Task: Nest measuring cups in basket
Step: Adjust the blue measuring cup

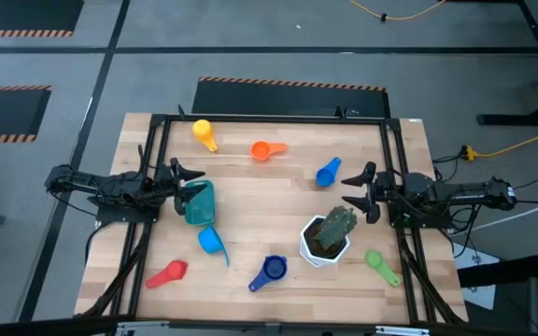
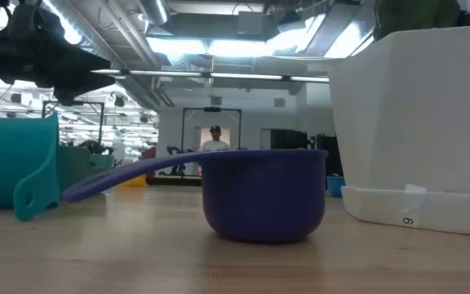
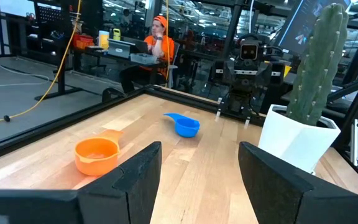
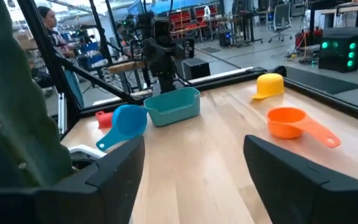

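High view: the left gripper [image 1: 190,183] at left centre has its jaws spread, empty, just left of the teal basket [image 1: 199,203], whose long axis runs top to bottom. The right gripper [image 1: 359,191] at right centre is also spread and empty. Measuring cups lie scattered; the dark blue cup [image 1: 269,272] at bottom centre points its handle lower left.

Low view: the dark blue cup [image 2: 263,196] sits centre, handle reaching left.

Left wrist view: spread fingers [image 3: 140,174] frame a blue cup [image 3: 96,154].

Right wrist view: the basket [image 4: 173,106] lies centre.
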Available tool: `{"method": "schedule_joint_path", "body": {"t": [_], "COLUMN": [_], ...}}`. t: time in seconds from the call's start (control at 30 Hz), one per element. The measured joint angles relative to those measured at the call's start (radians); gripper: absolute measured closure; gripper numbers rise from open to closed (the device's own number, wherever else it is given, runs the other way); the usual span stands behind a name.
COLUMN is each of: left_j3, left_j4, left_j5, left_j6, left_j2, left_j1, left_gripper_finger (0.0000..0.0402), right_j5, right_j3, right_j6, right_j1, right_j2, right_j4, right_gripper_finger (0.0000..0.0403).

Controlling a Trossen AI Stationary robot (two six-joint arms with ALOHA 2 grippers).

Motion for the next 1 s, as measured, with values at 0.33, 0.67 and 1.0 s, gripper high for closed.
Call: {"method": "schedule_joint_path", "body": {"t": [0.33,0.67,1.0], "left_j3": [0.000,0.000,0.000], "left_j4": [0.000,0.000,0.000], "left_j5": [0.000,0.000,0.000], "left_j6": [0.000,0.000,0.000], "left_j2": [0.000,0.000,0.000], "left_j1": [0.000,0.000,0.000], "left_gripper_finger": [0.0195,0.0195,0.0195], "right_j5": [0.049,0.052,-0.020], "right_j3": [0.224,0.449,0.457], "right_j6": [-0.003,-0.025,-0.088], "right_j1": [-0.001,-0.001,0.000], "right_j2": [0.056,0.244,0.428], "right_j4": [-0.253,-0.563,-0.560], "right_gripper_finger": [0.0127,0.0128,0.0128]}}
